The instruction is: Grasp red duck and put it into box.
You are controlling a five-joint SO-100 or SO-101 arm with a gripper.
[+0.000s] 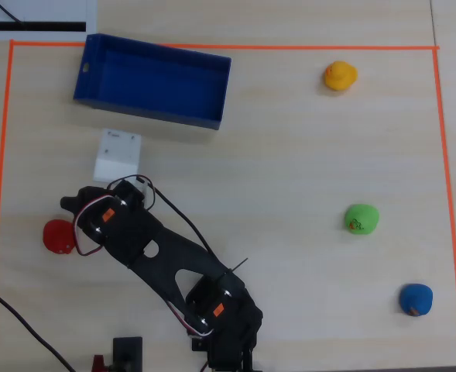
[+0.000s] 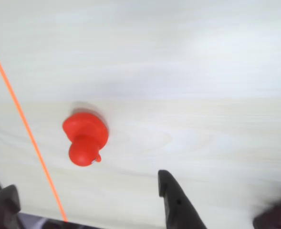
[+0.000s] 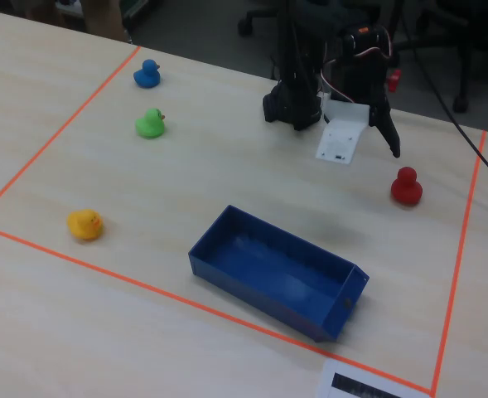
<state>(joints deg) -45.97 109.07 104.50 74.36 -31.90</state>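
The black two-finger gripper is hovering wide open and empty near the small red rubber duck sitting beside the orange tape line, risking nudging the round toy away from the blue plastic box
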